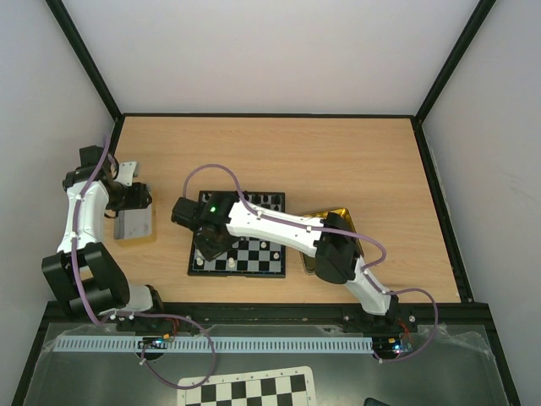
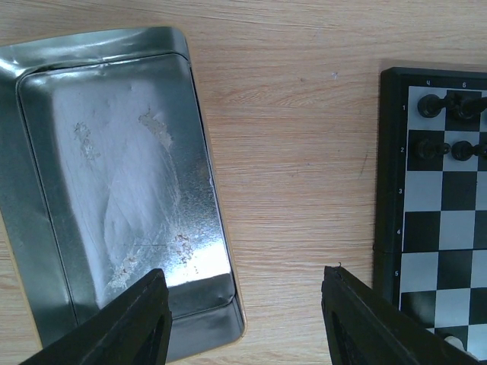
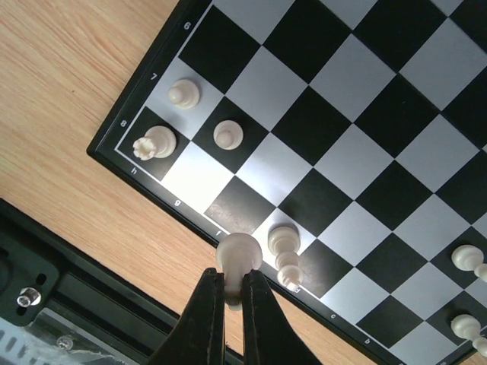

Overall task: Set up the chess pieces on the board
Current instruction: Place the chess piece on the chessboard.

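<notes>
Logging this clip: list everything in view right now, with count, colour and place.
board: one, black and pale squares, table centre
white chess pieces: at least six, cream, board's near rows
held white piece: one, cream, at the board's near edge
black chess pieces: at least four, black, board's far rows
silver tin: one, silver, left of the board
gold tin: one, gold, right of the board, partly under the right arm
checkered sheet: one, black and white, nearer than the arm bases
table: one, light wood
left gripper: one, black, open, by the silver tin
right gripper: one, black, shut on the held white piece
</notes>
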Robot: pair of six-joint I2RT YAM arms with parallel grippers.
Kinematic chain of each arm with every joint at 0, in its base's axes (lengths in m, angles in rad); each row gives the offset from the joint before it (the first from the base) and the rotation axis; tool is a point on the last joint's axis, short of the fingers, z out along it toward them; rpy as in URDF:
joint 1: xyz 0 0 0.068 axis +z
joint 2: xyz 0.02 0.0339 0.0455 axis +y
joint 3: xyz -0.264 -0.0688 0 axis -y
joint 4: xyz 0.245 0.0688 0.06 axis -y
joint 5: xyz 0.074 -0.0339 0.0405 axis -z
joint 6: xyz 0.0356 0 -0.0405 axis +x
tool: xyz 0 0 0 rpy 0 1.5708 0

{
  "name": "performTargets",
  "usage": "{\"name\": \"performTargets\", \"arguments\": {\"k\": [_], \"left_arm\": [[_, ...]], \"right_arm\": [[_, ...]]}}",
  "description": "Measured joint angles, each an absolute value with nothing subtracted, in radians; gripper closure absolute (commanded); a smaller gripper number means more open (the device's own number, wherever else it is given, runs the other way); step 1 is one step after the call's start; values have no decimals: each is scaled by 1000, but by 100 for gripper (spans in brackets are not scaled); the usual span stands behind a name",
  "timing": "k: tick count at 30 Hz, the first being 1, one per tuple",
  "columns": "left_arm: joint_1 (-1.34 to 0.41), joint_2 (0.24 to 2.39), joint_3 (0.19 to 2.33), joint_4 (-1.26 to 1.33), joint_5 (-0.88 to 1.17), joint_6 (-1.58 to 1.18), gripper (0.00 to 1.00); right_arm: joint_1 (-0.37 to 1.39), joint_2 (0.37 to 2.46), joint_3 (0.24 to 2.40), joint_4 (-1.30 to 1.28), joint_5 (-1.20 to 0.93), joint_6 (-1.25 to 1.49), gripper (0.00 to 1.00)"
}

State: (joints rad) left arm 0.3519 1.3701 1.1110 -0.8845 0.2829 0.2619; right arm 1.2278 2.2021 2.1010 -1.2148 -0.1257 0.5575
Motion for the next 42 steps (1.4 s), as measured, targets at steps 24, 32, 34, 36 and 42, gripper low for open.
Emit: {"name": "performTargets", "arguments": {"k": [24,32,34,36,42], "left_arm": [[352,1370,1112,-884,288,253,41],[352,1370,1112,-883,287,253,41],[352,1370,1112,-883,287,253,41],[352,1370,1112,-883,287,253,41],[352,1370,1112,-883,287,253,41]], "right_arm": [[1237,2271,2065,-1134,-167,557,98],[1237,2275,2065,-1121,-185,557,98],[1238,2277,2065,-1117,-187,557,98],[1238,2281,2065,-1116,-189,557,98],[1239,2301,2066,-1110,-202,557,98]]}}
